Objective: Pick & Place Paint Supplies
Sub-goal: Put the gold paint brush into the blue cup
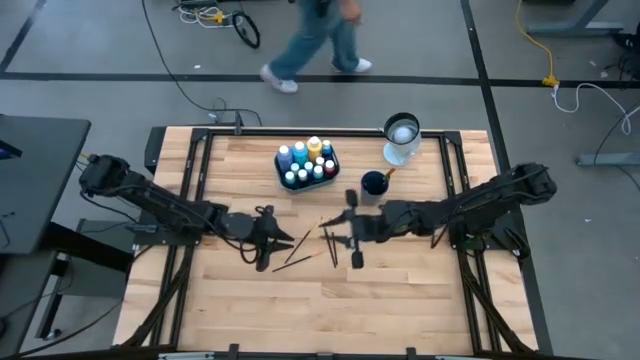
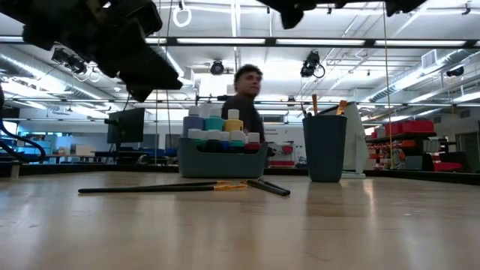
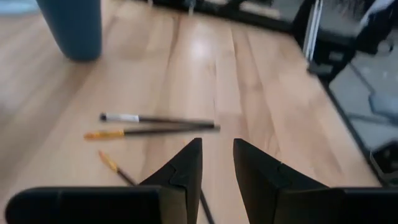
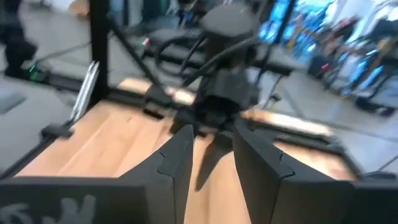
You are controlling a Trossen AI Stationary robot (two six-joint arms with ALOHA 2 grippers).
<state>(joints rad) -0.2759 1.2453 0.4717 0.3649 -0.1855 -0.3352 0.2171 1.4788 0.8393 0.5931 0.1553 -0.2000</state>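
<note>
Two end effectors hover over the wooden bench (image 1: 400,300): left end effector (image 3: 216,163) parted, empty, above thin dark-handled brushes (image 3: 158,124); right end effector (image 4: 211,152) parted, empty. Paint bottles (image 1: 306,160) sit in a teal tray (image 2: 223,160).

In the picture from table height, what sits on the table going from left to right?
Long dark brush → teal tray packed with paint bottles → dark blue cup.
</note>
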